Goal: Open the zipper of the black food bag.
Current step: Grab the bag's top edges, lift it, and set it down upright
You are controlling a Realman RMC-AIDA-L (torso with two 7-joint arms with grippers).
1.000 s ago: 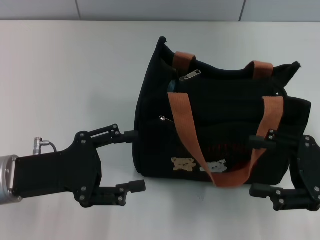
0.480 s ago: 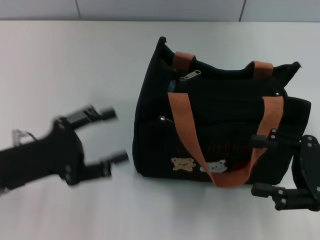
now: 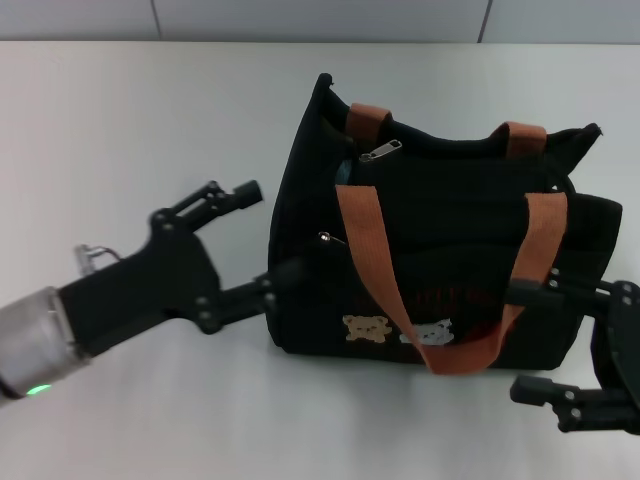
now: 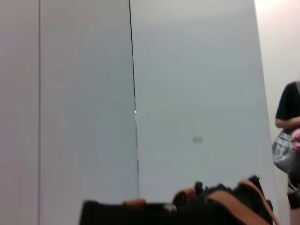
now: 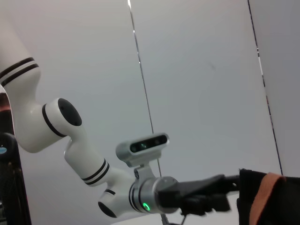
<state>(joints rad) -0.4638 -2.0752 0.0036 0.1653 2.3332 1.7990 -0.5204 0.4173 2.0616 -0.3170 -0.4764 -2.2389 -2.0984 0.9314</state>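
Two grippers flank the bag (image 3: 440, 260), which stands upright on the white table (image 3: 130, 120) with its bear patches facing the robot. The left gripper (image 3: 268, 232) sits at the bag's left end with its fingers spread wide and nothing held; the nearer finger looks to be touching or just short of the lower left corner, the farther one is clear of the side, near it. The right gripper (image 3: 528, 340) is low at the bag's right front corner, also wide open and empty, one finger across the front face near the strap (image 3: 372, 262), the other just in front of the base. The zipper (image 3: 440, 148) runs along the top mouth, and its silver pull tab (image 3: 381, 151) lies at the left end, near the rear strap. I judge this to be the approach step: nothing is gripped and the mouth looks closed as far as can be seen. The left gripper is low against the side, well below the tab, so the next move calls for bringing it forward to the lower zipper pull at the bag's front left and closing on that, then drawing it toward the right end. The right gripper looks placed to steady the bag; soft fabric will likely give unless it is braced.
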